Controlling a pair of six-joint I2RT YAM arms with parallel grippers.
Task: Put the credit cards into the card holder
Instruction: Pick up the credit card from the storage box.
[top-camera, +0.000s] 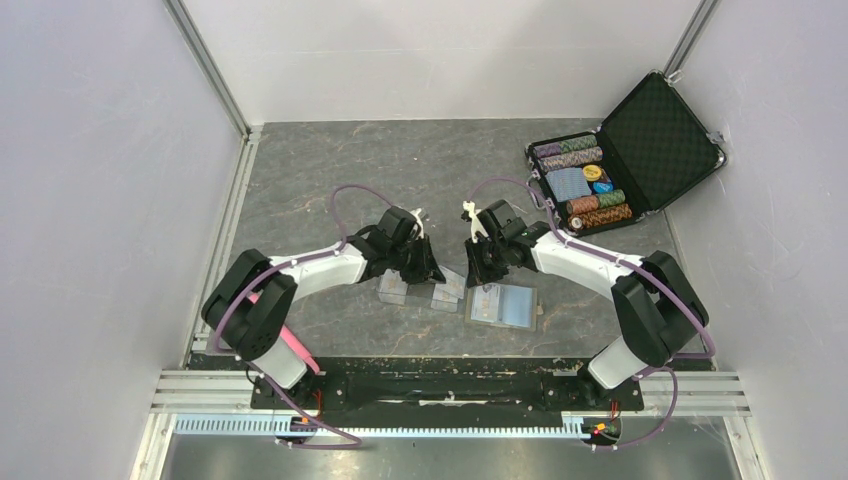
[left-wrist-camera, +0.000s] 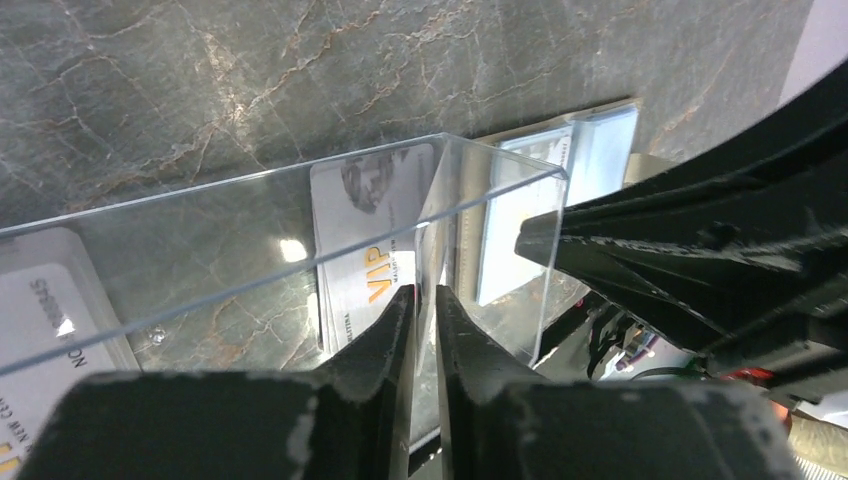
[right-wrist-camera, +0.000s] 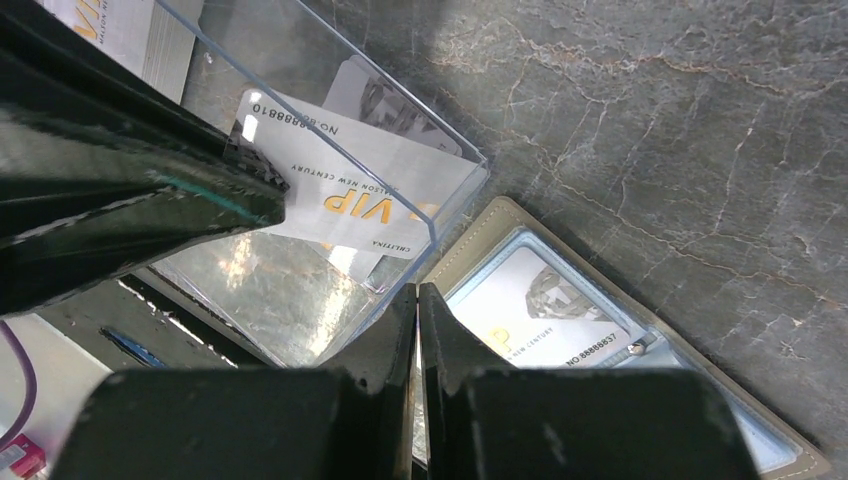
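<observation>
The card holder (top-camera: 503, 306) lies open on the table, olive rim (right-wrist-camera: 497, 216) and pale blue pockets (left-wrist-camera: 560, 190) showing. One whitish credit card (right-wrist-camera: 545, 305) sits in its pocket. A second credit card with gold "VIP" (right-wrist-camera: 365, 195) lies inside a clear plastic case (left-wrist-camera: 300, 200), also seen in the left wrist view (left-wrist-camera: 365, 240). My left gripper (left-wrist-camera: 425, 292) is shut on the edge of a credit card. My right gripper (right-wrist-camera: 416, 290) is shut on nothing near the case's edge beside the card holder. The two grippers (top-camera: 425, 268) (top-camera: 478, 272) nearly meet.
More cards (top-camera: 394, 290) lie at the left end of the same clear case; these cards show in the wrist views (left-wrist-camera: 40, 330) (right-wrist-camera: 130, 30). An open black poker-chip case (top-camera: 620, 160) stands at the back right. White walls enclose the dark marbled table (top-camera: 330, 170).
</observation>
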